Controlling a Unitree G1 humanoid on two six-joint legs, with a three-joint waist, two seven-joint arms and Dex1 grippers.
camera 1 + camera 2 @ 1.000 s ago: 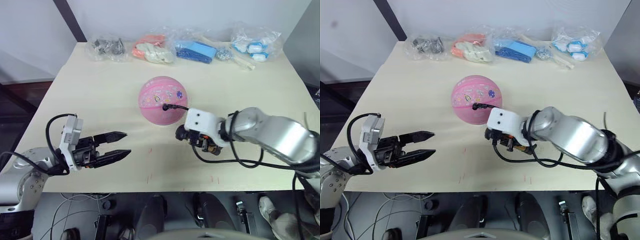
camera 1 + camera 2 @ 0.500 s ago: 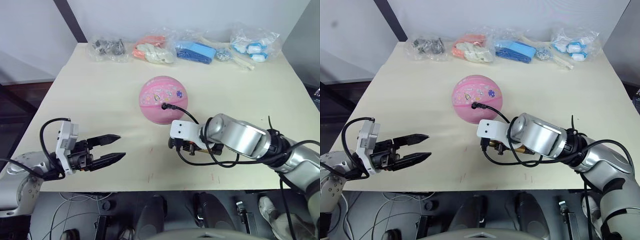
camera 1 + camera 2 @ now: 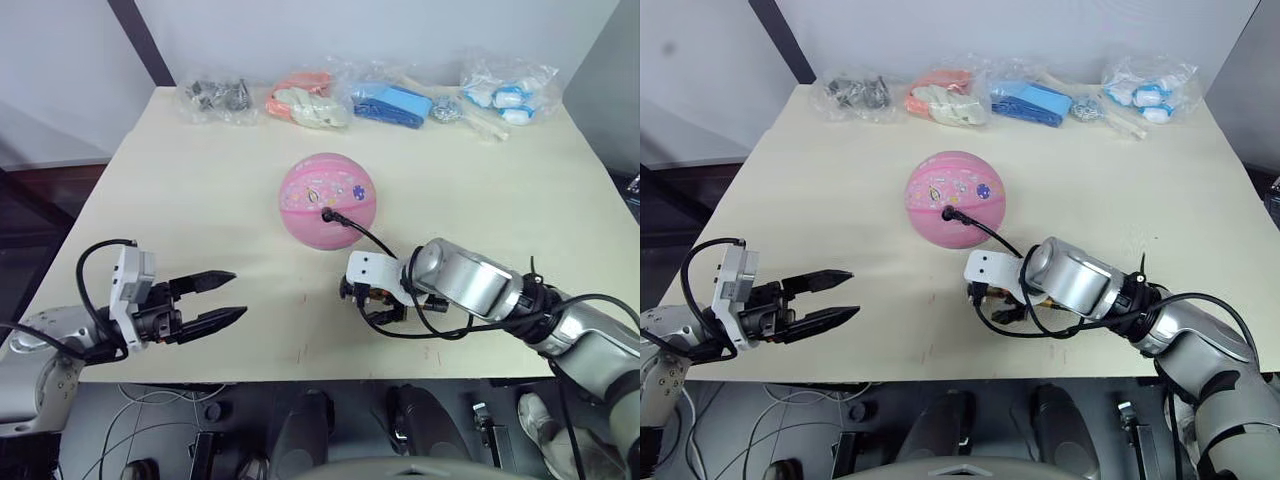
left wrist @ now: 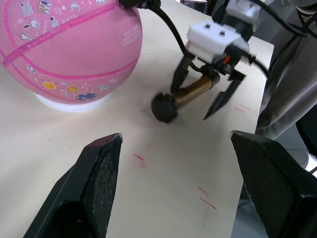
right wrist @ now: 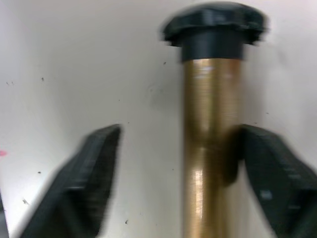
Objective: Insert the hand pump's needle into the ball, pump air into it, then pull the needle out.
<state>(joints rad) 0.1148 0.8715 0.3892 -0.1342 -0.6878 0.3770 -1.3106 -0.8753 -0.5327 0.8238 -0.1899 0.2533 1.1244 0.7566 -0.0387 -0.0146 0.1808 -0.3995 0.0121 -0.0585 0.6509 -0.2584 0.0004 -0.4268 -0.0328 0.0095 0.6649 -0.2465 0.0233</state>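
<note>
Lying flat on the tabletop [image 3: 180, 190], the hand pump [image 4: 190, 91] sits at about 5 o'clock from the ball [image 3: 327, 200], its brass tube between the fingers of my right end effector [image 4: 206, 98]. In the left wrist view the tube's long axis runs from under that end effector out to the black knob handle [image 4: 163, 107], which points toward the ball's side. The right fingers are spread; in the right wrist view one finger [image 5: 250, 163] touches the tube and the other stands clear of it, so I judge it straddling, not gripping.

The hose [image 3: 372, 238] arcs up to the fitting seated at the ball's valve [image 3: 328, 213]; the needle itself I cannot make out.

My left end effector [image 3: 212, 302] hovers at roughly 8 o'clock from the ball, well apart, fingers partly open and empty. The right arm is clearly nearer the pump.

Bagged items [image 3: 305, 100] line the far edge at 12 o'clock, out of the way. Only the hose loop crowds the approach.
</note>
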